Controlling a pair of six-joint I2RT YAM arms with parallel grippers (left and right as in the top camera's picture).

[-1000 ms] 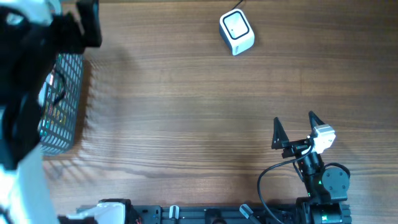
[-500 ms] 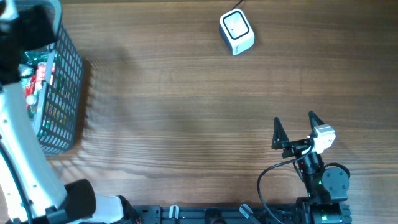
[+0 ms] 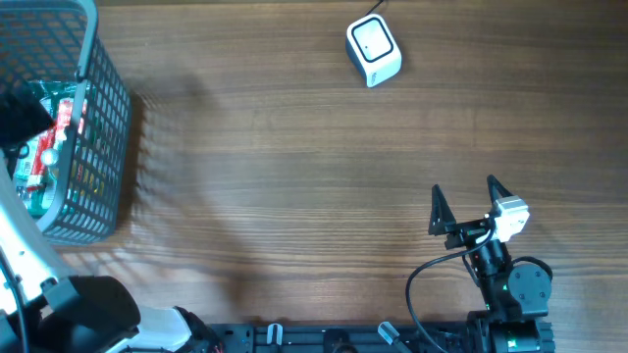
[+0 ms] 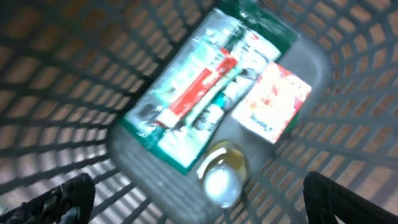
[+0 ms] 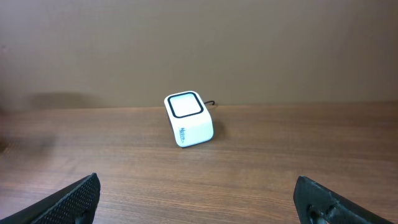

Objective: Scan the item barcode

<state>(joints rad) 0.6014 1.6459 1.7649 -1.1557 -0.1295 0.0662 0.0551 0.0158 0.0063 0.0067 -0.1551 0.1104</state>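
The left arm (image 3: pixel 25 250) and right arm (image 3: pixel 505 279) both have fingers (image 3: pixel 438 210) spread wide, gripping nothing.

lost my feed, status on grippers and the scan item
Left gripper open above basket, over green pack, nothing held. Right gripper open, empty, facing scanner. Basket walls crowd pack.

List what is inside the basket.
Inside the basket lie a green-and-white packet with a red stripe, a white-and-red carton and a white-capped yellowish bottle. Anything beneath them is covered; labels are too blurred to read.
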